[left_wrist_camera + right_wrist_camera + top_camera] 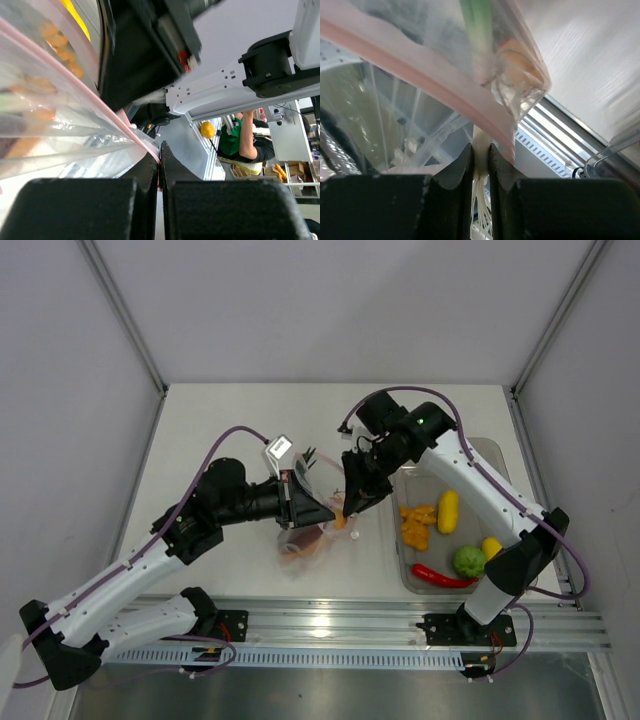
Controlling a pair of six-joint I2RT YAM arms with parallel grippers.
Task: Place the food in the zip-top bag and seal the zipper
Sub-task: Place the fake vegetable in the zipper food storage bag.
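The clear zip-top bag (305, 543) hangs between my two grippers over the table's middle. My left gripper (303, 502) is shut on the pink zipper (100, 107) at the bag's mouth edge, seen close up in the left wrist view (160, 154). My right gripper (350, 508) (481, 150) is shut on the whitish root end of a green stalk (475, 45), which runs up behind the zipper strip (420, 82) into the bag. An orange chunk (520, 65) sits in a bag corner. A reddish-brown piece (300, 537) shows through the plastic.
A rigid clear bin (497, 465) stands at the right with a yellow fruit (448, 510), orange chunks (416, 526), a green round fruit (468, 560), a red chili (440, 577) and a smaller yellow fruit (491, 547). A metal rail (330, 620) runs along the near edge.
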